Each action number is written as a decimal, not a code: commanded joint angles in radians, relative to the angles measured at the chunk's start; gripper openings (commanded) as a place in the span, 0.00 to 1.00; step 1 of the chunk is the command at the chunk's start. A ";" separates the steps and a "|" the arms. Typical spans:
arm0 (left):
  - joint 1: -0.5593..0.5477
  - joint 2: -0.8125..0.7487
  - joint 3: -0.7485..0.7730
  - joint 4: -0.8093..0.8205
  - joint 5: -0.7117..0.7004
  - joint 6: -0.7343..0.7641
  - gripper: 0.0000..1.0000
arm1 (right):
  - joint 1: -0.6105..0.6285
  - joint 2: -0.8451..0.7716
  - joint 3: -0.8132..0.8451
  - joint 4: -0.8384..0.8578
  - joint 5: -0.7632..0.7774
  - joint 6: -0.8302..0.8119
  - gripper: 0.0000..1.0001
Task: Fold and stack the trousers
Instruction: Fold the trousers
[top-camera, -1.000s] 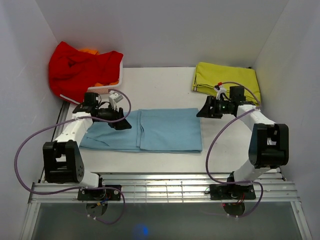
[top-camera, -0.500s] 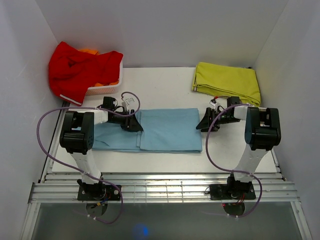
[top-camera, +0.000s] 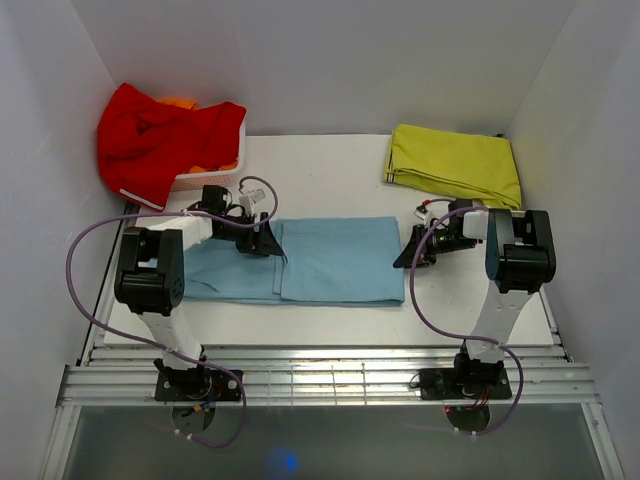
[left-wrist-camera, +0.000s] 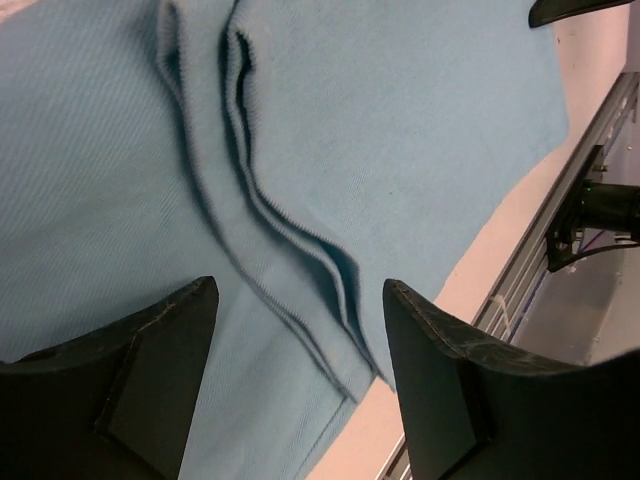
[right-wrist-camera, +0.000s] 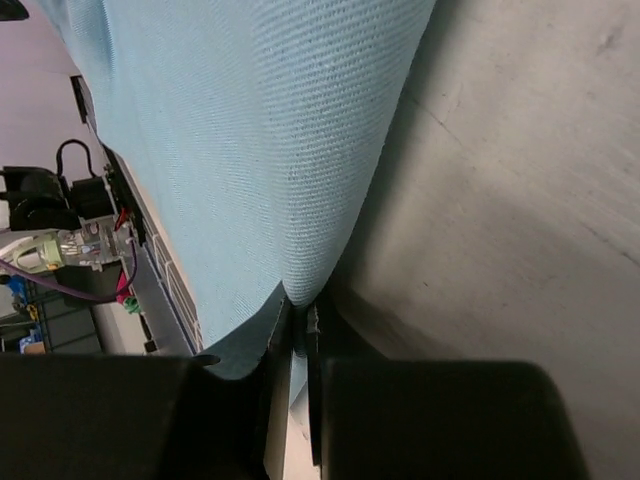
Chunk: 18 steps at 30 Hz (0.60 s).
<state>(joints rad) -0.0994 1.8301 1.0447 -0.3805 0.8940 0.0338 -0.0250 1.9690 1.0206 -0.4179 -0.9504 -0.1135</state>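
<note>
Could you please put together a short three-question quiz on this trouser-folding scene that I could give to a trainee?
1. True or false: the left gripper is open over the trousers.
2. Which gripper is shut on the trousers' edge? A) left gripper B) right gripper C) neither
3. Fill in: the folded garment beyond the right gripper is ____ in colour.
Key: 1 true; 2 B; 3 yellow-green.
</note>
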 joint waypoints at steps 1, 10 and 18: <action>0.036 -0.135 0.025 -0.095 -0.075 0.077 0.78 | -0.047 -0.047 0.019 -0.039 0.061 -0.064 0.08; 0.256 -0.232 -0.020 -0.227 -0.098 0.181 0.78 | -0.268 -0.096 0.113 -0.360 0.061 -0.304 0.08; 0.415 -0.232 -0.069 -0.227 -0.078 0.227 0.76 | -0.372 -0.166 0.329 -0.659 0.012 -0.492 0.08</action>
<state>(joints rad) 0.2760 1.6360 0.9836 -0.6033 0.7902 0.2253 -0.3798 1.8671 1.2602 -0.9203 -0.8864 -0.4911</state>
